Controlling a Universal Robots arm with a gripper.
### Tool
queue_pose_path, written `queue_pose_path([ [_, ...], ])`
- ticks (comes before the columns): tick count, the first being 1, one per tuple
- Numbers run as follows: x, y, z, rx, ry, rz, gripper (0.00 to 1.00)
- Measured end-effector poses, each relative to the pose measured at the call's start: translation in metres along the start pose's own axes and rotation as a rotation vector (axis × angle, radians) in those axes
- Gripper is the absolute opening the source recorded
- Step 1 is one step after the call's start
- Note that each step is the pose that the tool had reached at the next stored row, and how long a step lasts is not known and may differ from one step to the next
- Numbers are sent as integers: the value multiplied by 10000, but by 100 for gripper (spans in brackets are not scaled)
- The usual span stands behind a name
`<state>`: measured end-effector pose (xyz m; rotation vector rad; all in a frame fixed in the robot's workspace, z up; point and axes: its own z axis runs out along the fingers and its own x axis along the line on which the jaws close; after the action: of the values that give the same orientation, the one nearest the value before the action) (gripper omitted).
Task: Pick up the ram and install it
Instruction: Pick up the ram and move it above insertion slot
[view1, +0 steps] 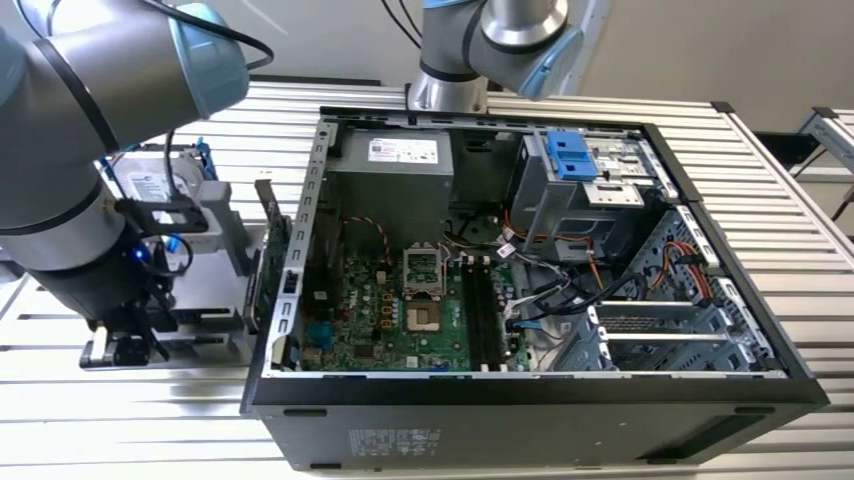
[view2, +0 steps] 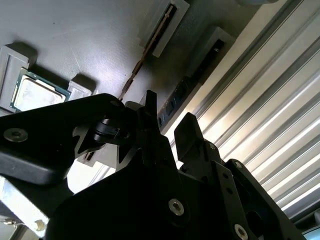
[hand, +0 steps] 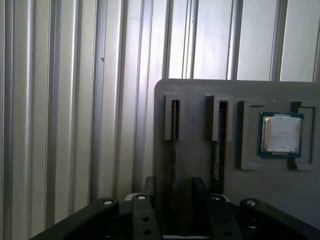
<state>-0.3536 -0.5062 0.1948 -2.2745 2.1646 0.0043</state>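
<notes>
At the exterior view's left, the ram (hand: 173, 145), upright in the tray (hand: 200, 92), is straddled by the gripper (hand: 173, 182), jaws spread.

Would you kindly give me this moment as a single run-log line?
gripper: open, over grey holder | ram sticks: on edge in holder slots, not gripped | install: not yet done

Tray (hand: 200, 92) on table (view1: 134, 420), at the exterior view's left of case (view1: 534, 410); ram (hand: 173, 150) stands in tray slot, processor (hand: 281, 134) nearby.
</notes>
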Motion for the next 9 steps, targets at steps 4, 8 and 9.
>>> queue_pose_path([
  [4, 0, 0, 2, -1, 0, 0, 100],
  [8, 0, 0, 3, -1, 1, 0, 100],
  [9, 0, 0, 4, 0, 1, 0, 100],
])
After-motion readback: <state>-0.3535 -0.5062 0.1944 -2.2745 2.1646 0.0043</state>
